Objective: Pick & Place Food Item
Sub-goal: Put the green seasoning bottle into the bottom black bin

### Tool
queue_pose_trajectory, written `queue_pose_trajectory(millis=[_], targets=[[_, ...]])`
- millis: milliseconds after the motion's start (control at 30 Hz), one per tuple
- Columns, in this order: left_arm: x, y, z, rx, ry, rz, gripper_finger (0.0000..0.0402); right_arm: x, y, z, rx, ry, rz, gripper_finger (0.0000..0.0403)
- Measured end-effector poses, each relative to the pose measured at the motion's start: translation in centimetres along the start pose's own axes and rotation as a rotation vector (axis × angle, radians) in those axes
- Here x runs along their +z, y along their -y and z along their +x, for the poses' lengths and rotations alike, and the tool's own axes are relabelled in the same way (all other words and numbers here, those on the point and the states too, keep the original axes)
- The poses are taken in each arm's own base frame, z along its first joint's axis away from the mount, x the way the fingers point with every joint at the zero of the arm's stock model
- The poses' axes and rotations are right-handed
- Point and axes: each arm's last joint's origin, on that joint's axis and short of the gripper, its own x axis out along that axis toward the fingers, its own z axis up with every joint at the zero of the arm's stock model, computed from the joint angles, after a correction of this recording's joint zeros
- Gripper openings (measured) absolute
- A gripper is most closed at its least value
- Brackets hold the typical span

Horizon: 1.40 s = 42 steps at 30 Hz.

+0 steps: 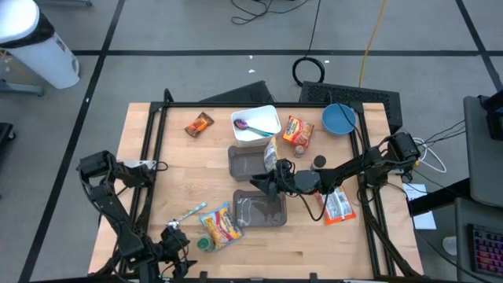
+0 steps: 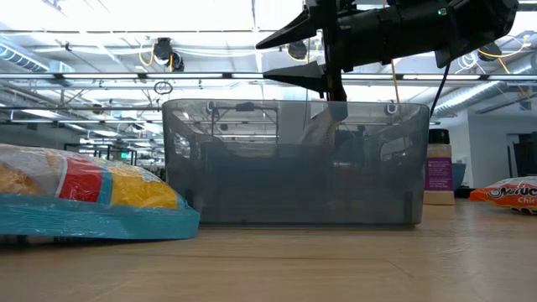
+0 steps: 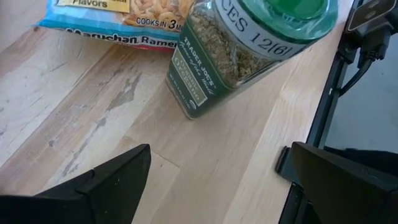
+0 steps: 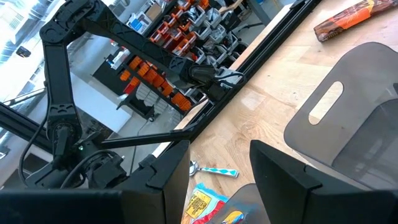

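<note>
While right gripper (image 1: 263, 184) hovers part-open, translucent grey rectangular bin (image 1: 260, 211), glossy ramen packet (image 1: 222, 224).

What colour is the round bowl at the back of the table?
Blue. The bowl shows best in the high view.

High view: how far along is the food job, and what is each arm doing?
Done: one packet seems to lean in the far grey bin. In hand: nothing; the right gripper hangs open above the bins, and the left gripper is open by the spice jar. Left: ramen packet and orange packet lie on the table.
</note>
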Motion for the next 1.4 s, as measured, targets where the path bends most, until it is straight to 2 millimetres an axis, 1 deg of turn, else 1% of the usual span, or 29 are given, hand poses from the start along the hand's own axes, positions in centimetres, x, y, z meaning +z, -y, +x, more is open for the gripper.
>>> queue_pose_trajectory(millis=[100,200,333,500,633,733,1100,1200,1400], targets=[[0.1,0.0,0.0,0.0,0.019,0.04,0.0392,0.0,0.0,0.0,0.0,0.0,0.001,0.016],[0.4,-0.1,0.0,0.003,0.1,0.051,0.0392,0.0,0.0,0.0,0.0,0.0,0.002,0.016],[1.2,-0.2,0.4,0.027,0.185,0.059,0.0392,0.0,0.0,0.0,0.0,0.0,0.003,0.016],[2.6,-0.2,1.2,0.064,0.214,0.139,0.0392,0.0,0.0,0.0,0.0,0.0,0.004,0.016],[3.5,0.0,1.7,0.067,0.218,0.168,0.0392,0.0,0.0,0.0,0.0,0.0,0.011,0.016],[3.7,0.2,1.9,0.052,0.217,0.178,0.0392,0.0,0.0,0.0,-0.002,-0.002,0.021,0.016],[3.9,0.5,2.0,0.043,0.214,0.254,0.0392,-0.1,0.1,0.0,-0.007,-0.006,0.015,0.016],[3.9,0.5,2.0,0.042,0.189,0.267,0.0392,-0.1,0.1,0.0,-0.015,-0.012,0.011,0.016],[3.8,0.3,3.2,0.061,0.133,0.265,0.0392,-0.1,0.2,0.0,-0.016,-0.013,0.005,0.016]])
